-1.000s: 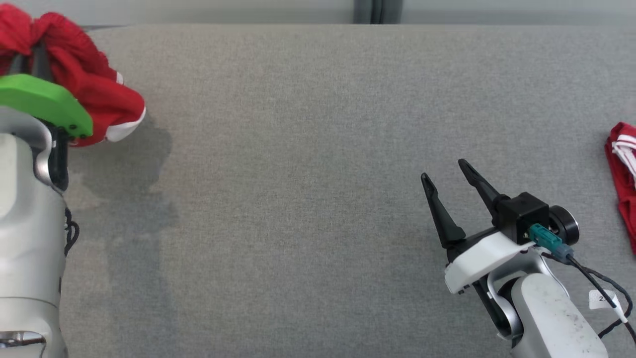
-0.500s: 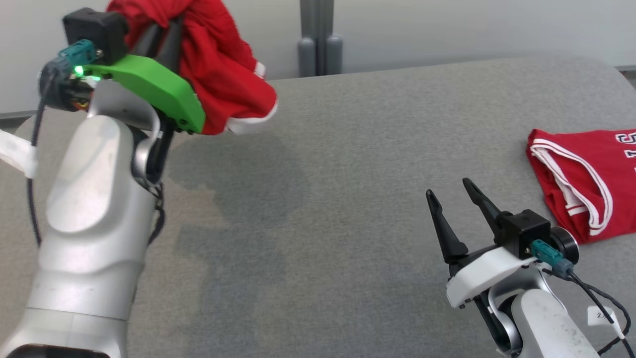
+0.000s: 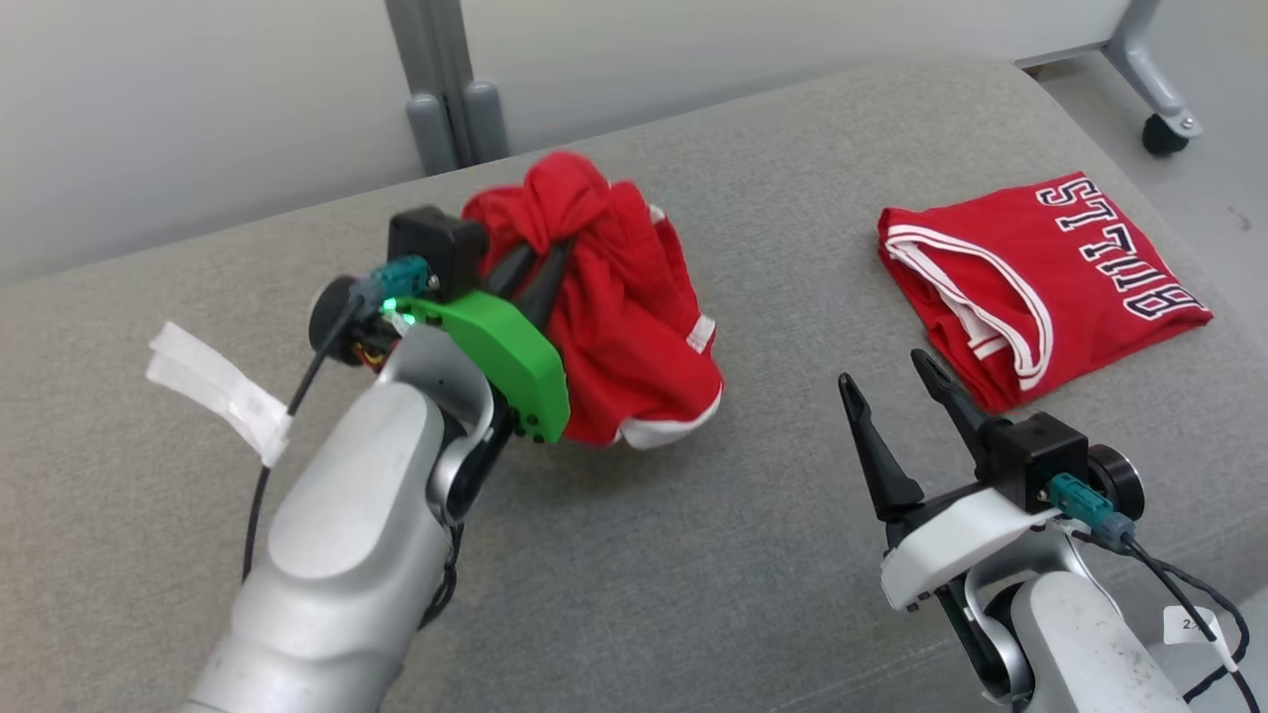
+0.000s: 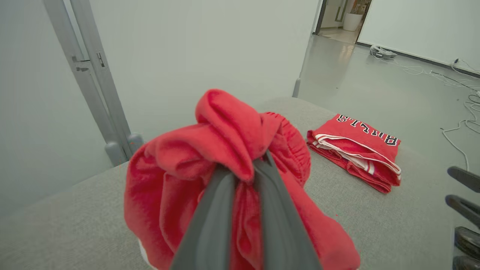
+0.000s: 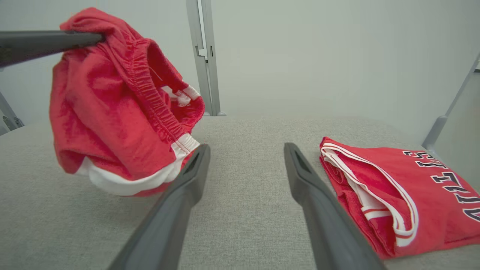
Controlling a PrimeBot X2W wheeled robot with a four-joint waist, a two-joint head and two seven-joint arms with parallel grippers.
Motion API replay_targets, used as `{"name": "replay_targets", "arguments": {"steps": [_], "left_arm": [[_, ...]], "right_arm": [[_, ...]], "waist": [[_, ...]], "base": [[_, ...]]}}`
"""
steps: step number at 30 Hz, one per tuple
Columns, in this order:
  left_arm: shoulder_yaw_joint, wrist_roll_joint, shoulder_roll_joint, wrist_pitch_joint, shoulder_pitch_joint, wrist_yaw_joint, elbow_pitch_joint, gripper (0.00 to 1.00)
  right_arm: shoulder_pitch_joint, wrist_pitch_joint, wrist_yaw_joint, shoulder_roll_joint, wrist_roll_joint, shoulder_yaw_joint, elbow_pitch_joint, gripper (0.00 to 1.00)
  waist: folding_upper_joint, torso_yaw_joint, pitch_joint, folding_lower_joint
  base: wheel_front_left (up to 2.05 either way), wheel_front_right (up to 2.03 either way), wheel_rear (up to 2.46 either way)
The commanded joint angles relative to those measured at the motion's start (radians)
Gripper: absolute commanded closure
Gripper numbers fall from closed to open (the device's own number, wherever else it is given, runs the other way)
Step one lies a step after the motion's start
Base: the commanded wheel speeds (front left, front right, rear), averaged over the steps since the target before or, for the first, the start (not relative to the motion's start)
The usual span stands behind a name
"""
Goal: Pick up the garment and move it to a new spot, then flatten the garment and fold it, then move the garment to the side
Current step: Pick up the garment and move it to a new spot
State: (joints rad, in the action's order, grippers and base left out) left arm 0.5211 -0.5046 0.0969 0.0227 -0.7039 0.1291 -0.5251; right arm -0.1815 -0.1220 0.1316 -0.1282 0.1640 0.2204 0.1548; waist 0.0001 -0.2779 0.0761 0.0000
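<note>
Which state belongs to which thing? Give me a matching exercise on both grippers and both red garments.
Things:
1. left gripper
2. right gripper
3. bunched garment
4. folded jersey

States:
a. lying flat, lettering up
b. open, holding nothing
c. shut on cloth
d. hanging, crumpled

Pairs: 1-c, 2-b, 3-d, 4-a

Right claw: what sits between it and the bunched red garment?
Nothing but bare grey cushion between the right claw and the red garment shut in the left claw; the head view shows that stretch.
</note>
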Motion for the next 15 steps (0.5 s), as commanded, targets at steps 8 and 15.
{"name": "replay_targets", "arguments": {"steps": [8, 15], "left_arm": [[0.044, -0.007, -0.001, -0.068, 0.101, -0.005, -0.215, 0.00], [0.030, -0.015, 0.004, -0.209, 0.122, -0.005, -0.264, 0.00]], "right_arm": [[-0.010, -0.013, -0.002, 0.010, -0.002, -0.003, 0.007, 0.00], [0.017, -0.020, -0.002, 0.013, -0.010, -0.036, 0.002, 0.00]], "waist": [[-0.0001, -0.027, 0.029, 0.0000], [-0.0001, 0.052, 0.027, 0.0000]], "base": [[0.00, 0.00, 0.00], [0.00, 0.00, 0.00]]}}
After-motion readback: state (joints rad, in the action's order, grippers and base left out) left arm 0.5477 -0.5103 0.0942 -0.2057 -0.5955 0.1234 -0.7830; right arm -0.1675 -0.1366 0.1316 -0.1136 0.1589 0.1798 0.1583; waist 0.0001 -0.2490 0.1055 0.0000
